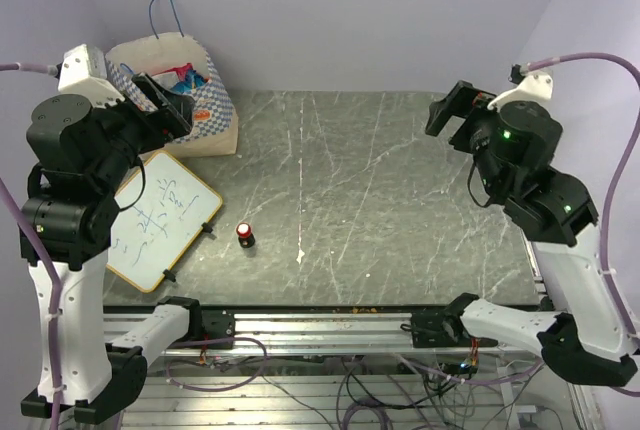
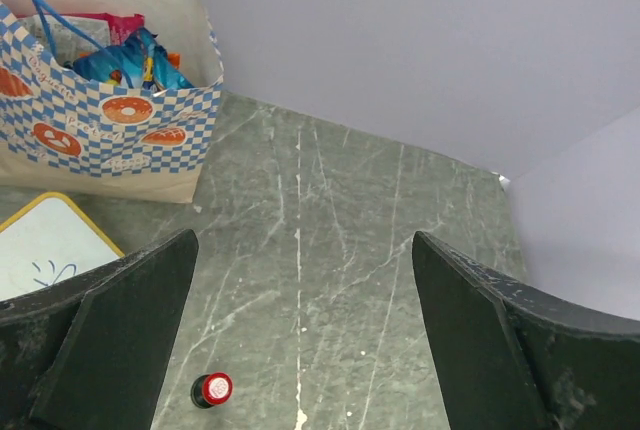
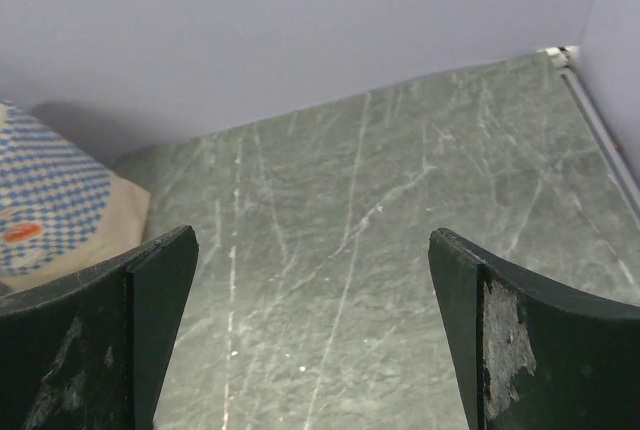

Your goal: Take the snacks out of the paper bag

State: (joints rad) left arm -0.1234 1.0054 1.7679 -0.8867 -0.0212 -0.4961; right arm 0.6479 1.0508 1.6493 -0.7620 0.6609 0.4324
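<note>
The cream paper bag (image 1: 205, 122) with a blue-and-white checkered band stands upright at the far left corner; it also shows in the left wrist view (image 2: 110, 125) and at the left edge of the right wrist view (image 3: 55, 205). Blue and pink snack packets (image 2: 125, 55) show in its open top, also from above (image 1: 185, 77). My left gripper (image 1: 165, 100) is open and empty, raised just in front of the bag. My right gripper (image 1: 452, 113) is open and empty, raised over the far right of the table.
A white wood-framed whiteboard (image 1: 160, 215) lies at the near left. A small red-and-white capped bottle (image 1: 244, 235) stands beside it, also in the left wrist view (image 2: 212, 389). The walls close the back and right sides.
</note>
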